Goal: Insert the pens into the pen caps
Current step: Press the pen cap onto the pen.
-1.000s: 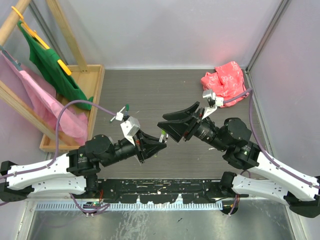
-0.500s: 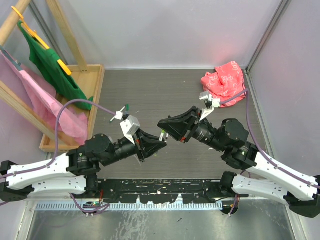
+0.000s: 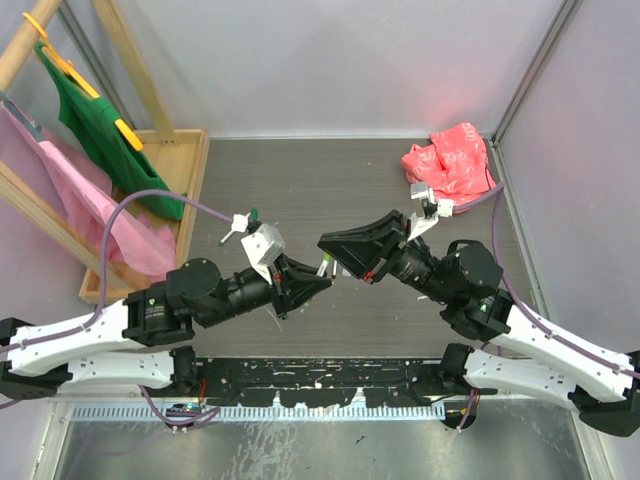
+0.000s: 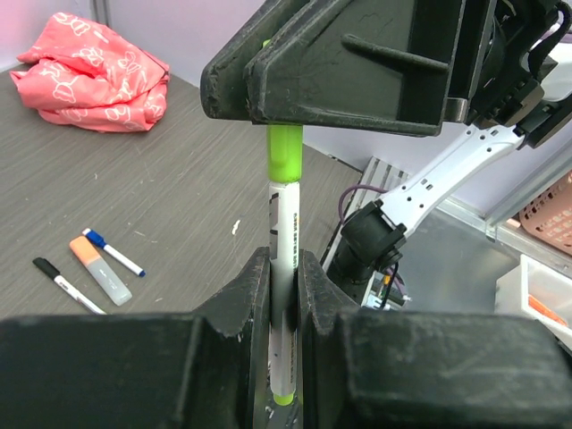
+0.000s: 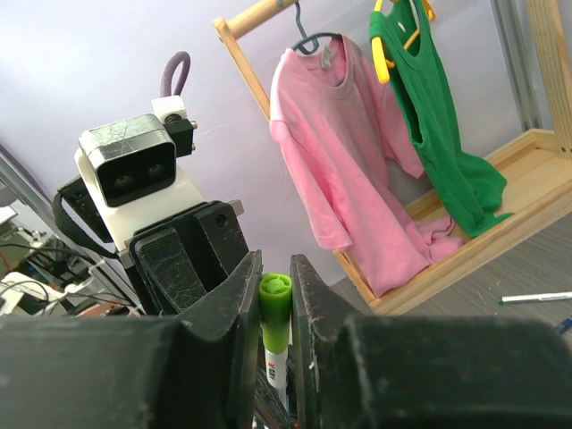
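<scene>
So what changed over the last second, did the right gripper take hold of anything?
The right gripper, wide open a second ago, has closed on the green cap atop the white pen. The left gripper kept its grip on that pen's barrel and shifted slightly. The red cloth and clothes rack stayed put.

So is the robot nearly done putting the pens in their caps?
In hand: the left gripper clamps the green pen, and the right gripper squeezes the green cap sitting on its tip. A black pen, an orange pen and a blue pen lie on the table, a fourth pen near the clothes rack. Whether those are capped is unclear.
</scene>
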Robot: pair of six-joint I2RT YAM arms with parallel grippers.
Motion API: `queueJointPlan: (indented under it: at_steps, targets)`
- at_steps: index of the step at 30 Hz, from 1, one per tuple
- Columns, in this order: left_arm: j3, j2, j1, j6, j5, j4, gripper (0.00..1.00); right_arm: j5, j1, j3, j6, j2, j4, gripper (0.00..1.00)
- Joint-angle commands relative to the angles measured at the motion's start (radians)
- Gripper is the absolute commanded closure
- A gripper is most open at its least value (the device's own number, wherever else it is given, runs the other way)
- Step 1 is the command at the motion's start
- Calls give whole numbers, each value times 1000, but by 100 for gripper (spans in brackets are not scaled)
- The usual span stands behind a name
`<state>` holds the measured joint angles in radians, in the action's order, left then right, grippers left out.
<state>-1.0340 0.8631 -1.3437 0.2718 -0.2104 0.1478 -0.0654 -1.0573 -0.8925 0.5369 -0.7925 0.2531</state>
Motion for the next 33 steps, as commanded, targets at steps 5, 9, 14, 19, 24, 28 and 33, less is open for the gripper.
queueJointPlan:
  at_steps: [5,9,14,19,24,28,33]
  targets:
    - [-163,18,5,-73,-63,-176,100,-10,-107,82,18,-42,-114,100]
    - [-189,42,6,-81,-57,-200,100,100,-216,128,4,-56,-127,100]
    - [-221,45,5,-91,-43,-229,100,212,-329,203,20,-70,-103,100]
    - [-248,39,5,-100,-34,-235,100,257,-380,252,43,-84,-83,100]
    - [-240,23,6,-101,-40,-245,100,266,-397,291,68,-100,-61,100]
    - [-231,14,5,-96,-43,-262,100,274,-418,314,79,-143,-27,100]
    - [-229,3,6,-98,-47,-264,100,349,-457,352,92,-158,-3,100]
